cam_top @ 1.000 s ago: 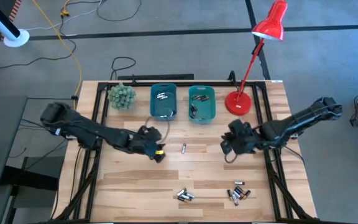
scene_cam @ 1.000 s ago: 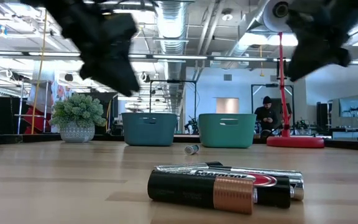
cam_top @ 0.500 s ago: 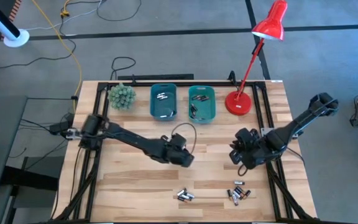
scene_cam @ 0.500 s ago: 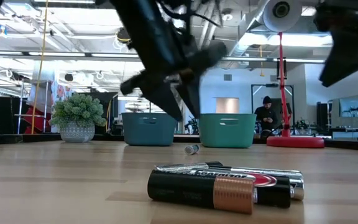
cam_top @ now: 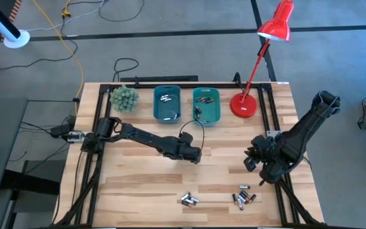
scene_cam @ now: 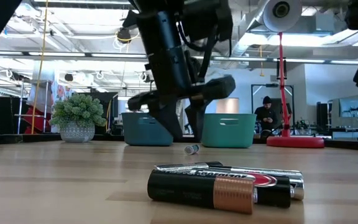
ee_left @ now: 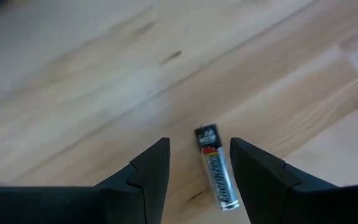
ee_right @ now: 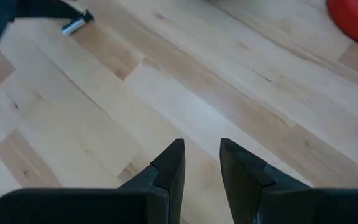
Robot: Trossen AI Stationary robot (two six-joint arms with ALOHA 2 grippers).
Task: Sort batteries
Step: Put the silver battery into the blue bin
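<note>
High view looks straight down on the whole table; low view sits at tabletop level, facing 12 o'clock; both share the teal bins, probably.

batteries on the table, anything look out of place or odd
One lone battery lies mid-table, apart from the two clusters at the near edge. The left hand is open astride it. Otherwise nothing looks spilled or damaged; the right hand hangs open over bare wood.

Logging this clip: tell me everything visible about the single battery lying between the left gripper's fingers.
The battery is one small silver cell with a red band and a dark end, lying flat on the wooden table, apart from the other batteries. The left gripper is open, its fingers straddling the cell without touching it.
</note>
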